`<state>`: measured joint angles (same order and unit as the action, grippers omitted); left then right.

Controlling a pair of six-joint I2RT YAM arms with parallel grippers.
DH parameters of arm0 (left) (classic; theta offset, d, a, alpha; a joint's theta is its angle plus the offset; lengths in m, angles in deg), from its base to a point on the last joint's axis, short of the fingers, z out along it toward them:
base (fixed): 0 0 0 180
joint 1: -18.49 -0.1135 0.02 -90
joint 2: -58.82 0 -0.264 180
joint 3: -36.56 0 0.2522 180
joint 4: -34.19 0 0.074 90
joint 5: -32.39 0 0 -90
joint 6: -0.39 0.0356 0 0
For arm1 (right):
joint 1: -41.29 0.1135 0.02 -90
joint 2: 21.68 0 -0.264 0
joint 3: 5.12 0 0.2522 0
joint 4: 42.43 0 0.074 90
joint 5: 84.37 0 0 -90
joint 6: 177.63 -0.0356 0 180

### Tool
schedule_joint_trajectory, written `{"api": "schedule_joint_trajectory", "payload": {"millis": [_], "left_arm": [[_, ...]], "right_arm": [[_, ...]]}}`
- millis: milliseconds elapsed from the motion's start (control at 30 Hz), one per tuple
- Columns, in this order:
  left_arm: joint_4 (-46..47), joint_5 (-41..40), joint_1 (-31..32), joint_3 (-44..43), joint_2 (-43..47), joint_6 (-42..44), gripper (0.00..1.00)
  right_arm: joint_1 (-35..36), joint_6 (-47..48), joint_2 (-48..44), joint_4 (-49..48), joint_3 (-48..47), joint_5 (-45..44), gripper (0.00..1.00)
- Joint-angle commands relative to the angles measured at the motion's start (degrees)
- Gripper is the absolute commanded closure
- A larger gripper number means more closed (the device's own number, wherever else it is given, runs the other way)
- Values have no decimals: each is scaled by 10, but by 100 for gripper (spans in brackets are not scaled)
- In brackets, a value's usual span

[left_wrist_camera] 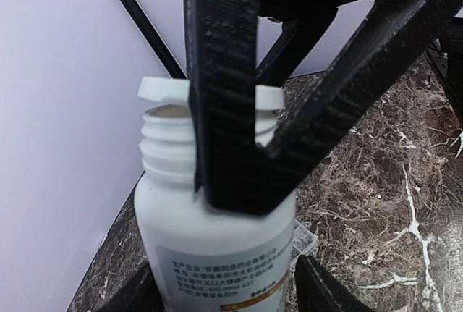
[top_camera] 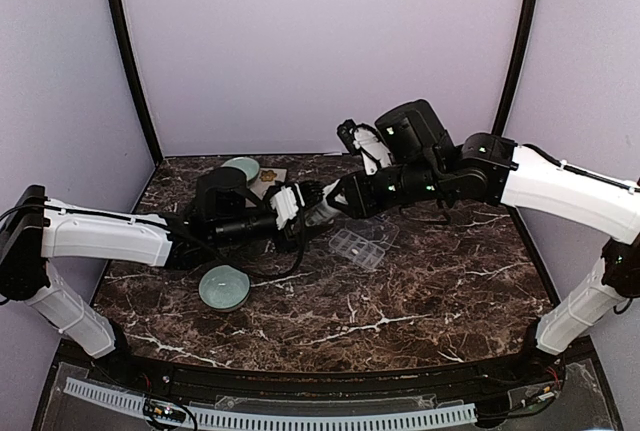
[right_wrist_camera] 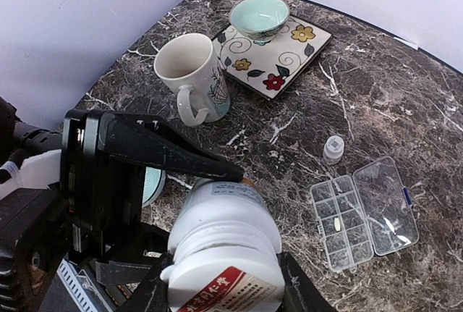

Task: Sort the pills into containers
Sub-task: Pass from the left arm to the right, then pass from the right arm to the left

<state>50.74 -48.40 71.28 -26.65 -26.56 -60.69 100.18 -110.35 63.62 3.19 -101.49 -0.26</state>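
The white pill bottle [left_wrist_camera: 217, 239] fills the lower centre, being released by the left gripper [left_wrist_camera: 226, 283], its loosened cap [left_wrist_camera: 155, 89] pinched by the right gripper [right_wrist_camera: 224, 272].

bowl [right_wrist_camera: 259, 14] on plate [right_wrist_camera: 289, 55], mug [right_wrist_camera: 192, 73] beside it; organiser box [right_wrist_camera: 365, 214] apart

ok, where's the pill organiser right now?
In the top view the pill organiser lies open on the table, just right of centre, right of the near green bowl; a small white-capped bottle stands beside it.
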Motion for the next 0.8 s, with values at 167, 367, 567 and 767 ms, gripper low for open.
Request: {"api": "schedule_joint_trajectory", "payload": {"millis": [167, 367, 567, 767], "left_arm": [[14, 24, 6, 19, 25, -15, 34], [14, 15, 6, 36, 39, -39, 30], [27, -7, 6, 53, 56, -91, 28], [71, -42, 6, 94, 65, -155, 27]], "right_arm": [[1, 15, 4, -7, 2, -28, 100], [1, 32, 13, 19, -5, -29, 100], [1, 47, 26, 67, -9, -15, 100], [1, 57, 40, 80, 13, 0, 100]]}}
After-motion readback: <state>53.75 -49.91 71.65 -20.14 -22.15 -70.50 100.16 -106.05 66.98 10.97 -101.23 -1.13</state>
